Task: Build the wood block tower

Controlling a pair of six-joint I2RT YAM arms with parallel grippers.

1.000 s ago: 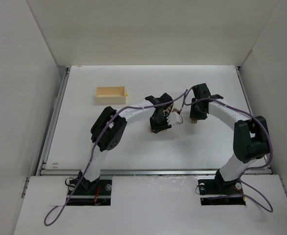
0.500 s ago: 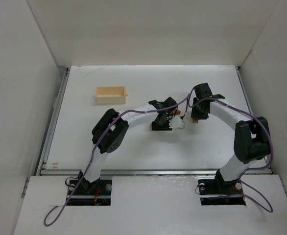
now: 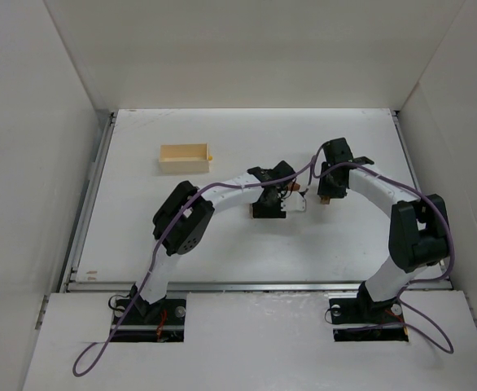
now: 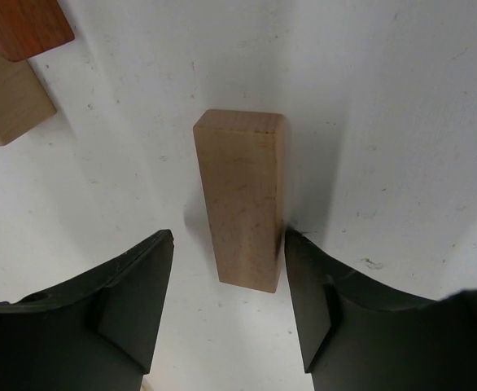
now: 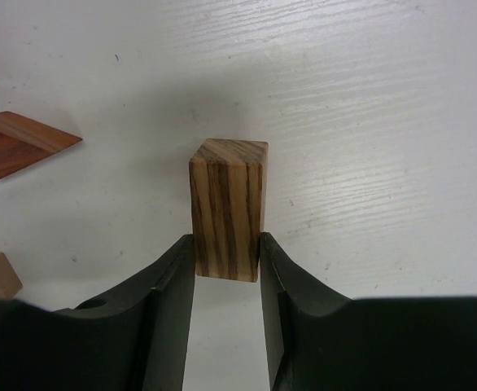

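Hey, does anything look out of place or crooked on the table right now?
Nothing spilled or damaged. The pale block sits off-centre in the open left gripper, against one finger with a gap to the other. The right gripper clamps the striped block squarely.

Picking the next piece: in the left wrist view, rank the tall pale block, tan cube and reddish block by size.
1. tall pale block
Then tan cube and reddish block: both cropped by the frame edge, so I can't rank them.
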